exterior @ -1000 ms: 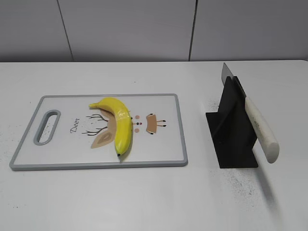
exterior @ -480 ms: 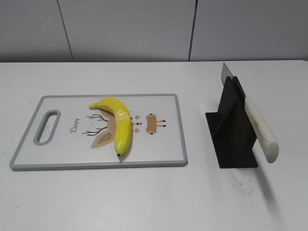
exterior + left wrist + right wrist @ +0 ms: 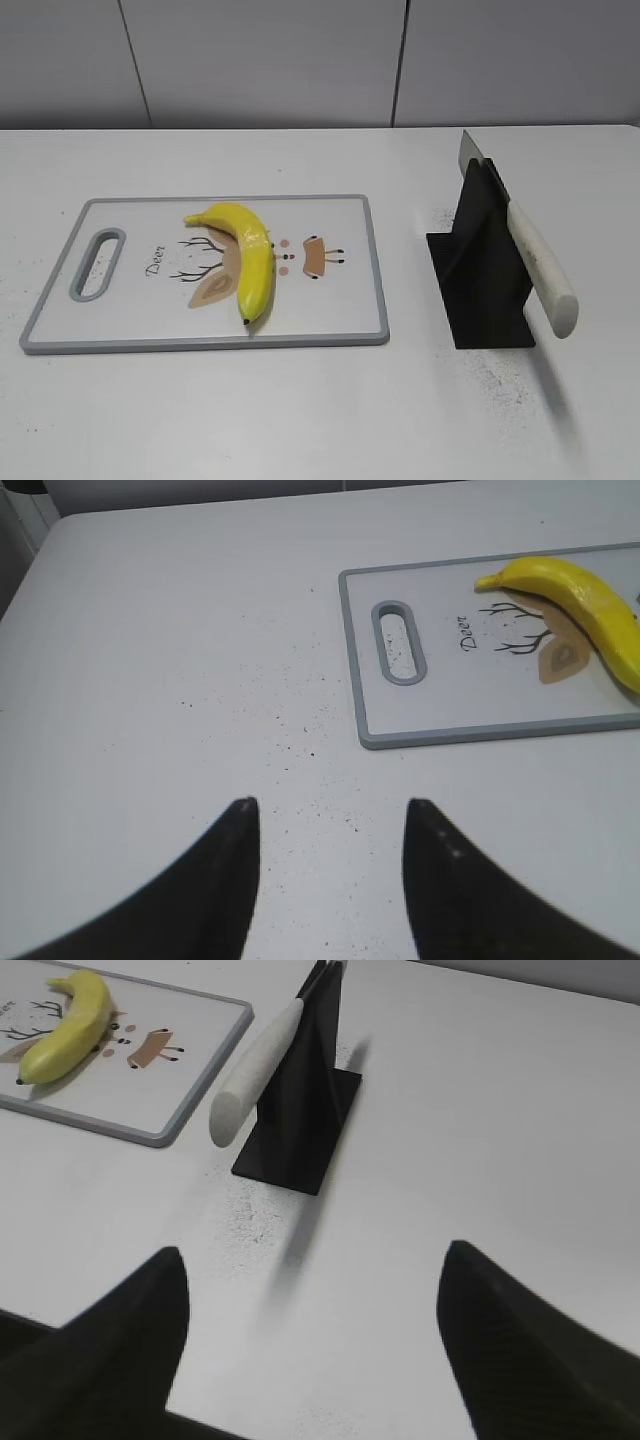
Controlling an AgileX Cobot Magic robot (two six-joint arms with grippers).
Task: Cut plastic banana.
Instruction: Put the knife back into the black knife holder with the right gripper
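Resting plastic banana (image 3: 246,256) on board (image 3: 340,300), whole apparently

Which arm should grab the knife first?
Right. The knife sits in its black stand straight ahead of the open right gripper. The left gripper is short of the cutting board's handle end, farther off.

We are looking at a white worktop (image 3: 300,420) (dusted here and there with dark specks) running back to a grey panelled wall (image 3: 270,60), where soft, even light is falling.
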